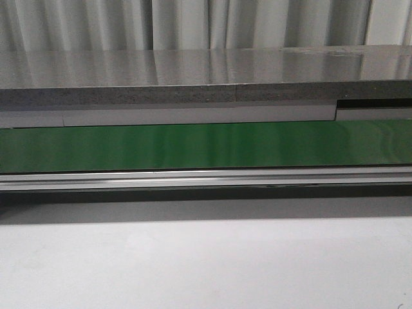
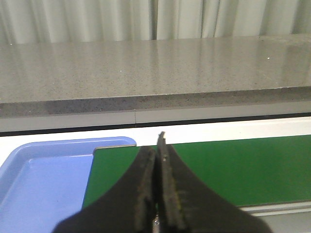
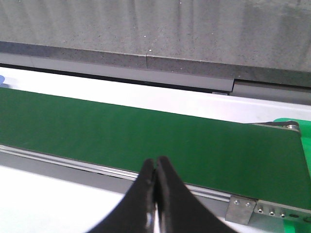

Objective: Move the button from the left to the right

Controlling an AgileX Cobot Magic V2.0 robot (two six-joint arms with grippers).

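The button is not in any view. My left gripper [image 2: 156,148] is shut and empty, over the left end of the green conveyor belt [image 2: 218,170], beside a blue tray [image 2: 43,179]. My right gripper [image 3: 155,162] is shut and empty, over the near rail of the same belt [image 3: 146,136] toward its right end. Neither gripper shows in the front view, where only the belt [image 1: 206,145] is seen.
A grey stone-like counter [image 1: 193,71] runs behind the belt, with curtains behind it. A metal rail [image 1: 206,179] edges the belt's near side, then a white table surface [image 1: 206,264]. A metal bracket [image 3: 241,209] sits near the belt's right end.
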